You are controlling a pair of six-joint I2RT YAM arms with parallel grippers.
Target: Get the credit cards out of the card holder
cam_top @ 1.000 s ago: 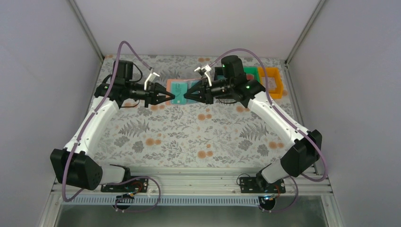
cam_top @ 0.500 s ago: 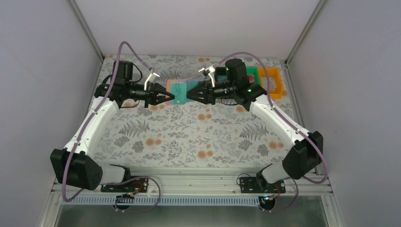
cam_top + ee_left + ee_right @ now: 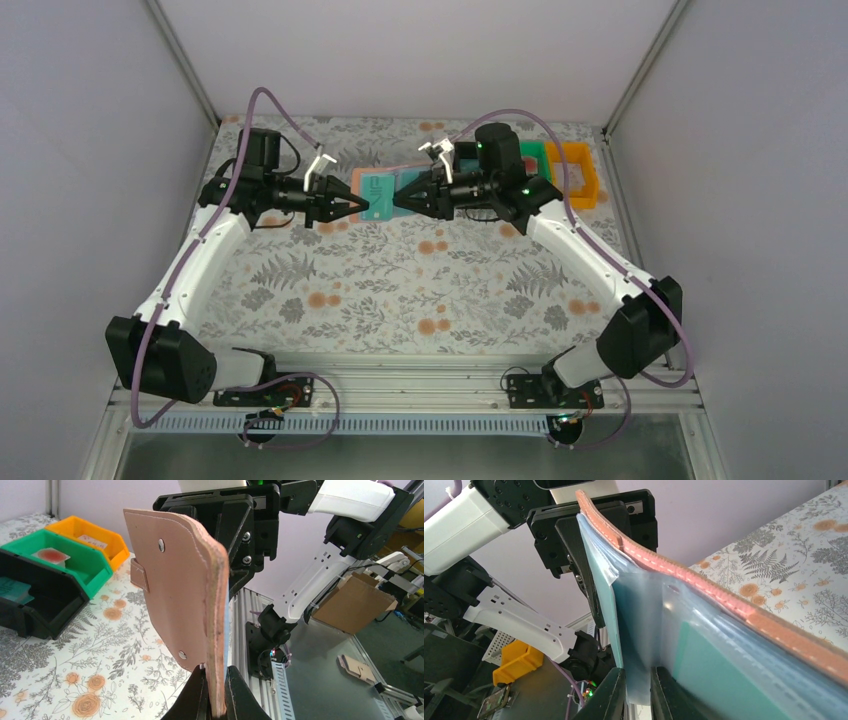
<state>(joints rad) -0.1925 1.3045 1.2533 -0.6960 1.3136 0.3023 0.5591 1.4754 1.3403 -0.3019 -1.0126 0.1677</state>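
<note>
Two grippers share the small salmon-tan bifold card holder [image 3: 175, 590], which hangs upright in the air above the far middle of the floral-patterned table [image 3: 400, 280], well apart from the black, green and orange plastic bins [image 3: 75, 562]. The left gripper [image 3: 215, 687] is pressed together on the holder's leather edge. The right gripper [image 3: 638, 687] has its fingers close on either side of the lip of the light-blue clear pocket. Whether they truly bite, or on what, I cannot tell. A teal plastic credit card [image 3: 724, 680] sits inside that pocket, not yet drawn out.

The step in hand looks like catching a card's edge to withdraw it. To do it well, the right fingers should reach past the film lip and onto the card itself, since pinching film and card together would lock the card in. The pull should then run straight along the slot, away from the left gripper, which must hold firm so the soft holder neither folds nor slips.
</note>
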